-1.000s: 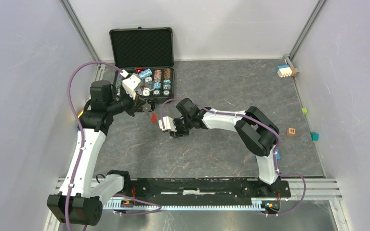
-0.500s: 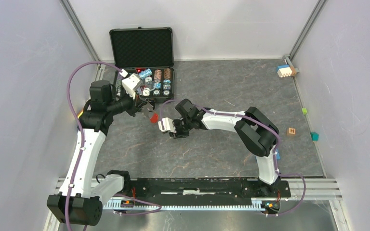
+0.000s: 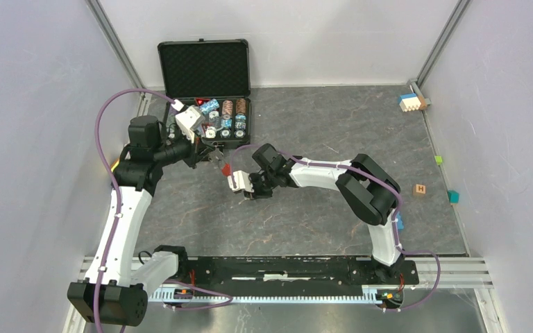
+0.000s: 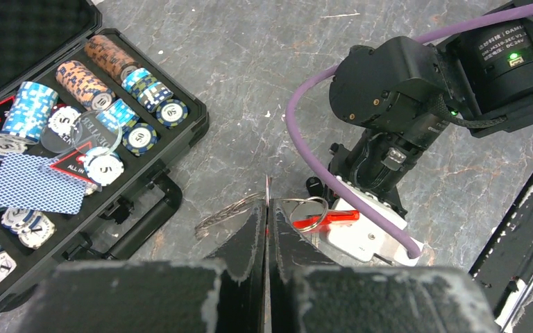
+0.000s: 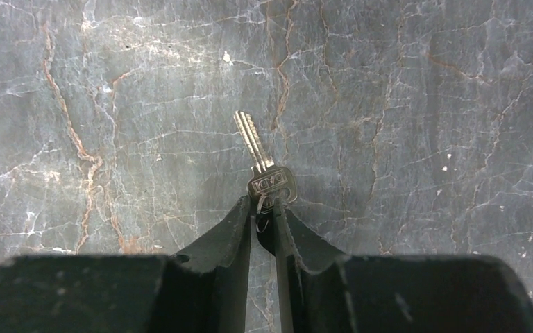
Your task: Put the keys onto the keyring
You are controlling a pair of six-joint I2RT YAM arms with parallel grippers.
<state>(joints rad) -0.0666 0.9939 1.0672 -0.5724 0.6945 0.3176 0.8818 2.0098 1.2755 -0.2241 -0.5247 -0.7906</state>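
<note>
Item 1: right gripper (image 5: 264, 214). Its jaws have been narrowing over the last second. They are now part open around the silvery head of the key (image 5: 262, 163), blade pointing toward the top of the frame over bare table (image 5: 423, 104). In the overhead view the arm is barely moving.

Item 2: left gripper (image 4: 266, 216). Its jaws are pressing fully together on the keyring (image 4: 225, 211). The wire loop is trailing left of the tips and the red tag (image 4: 334, 218) is lying right of centre. Overhead, the tag is sitting slightly higher and further right than a second ago.

Assessment: only the keyring is being held; the key is still lying on the table between the right jaws. Threading is probably coming once the key is gripped too.
</note>
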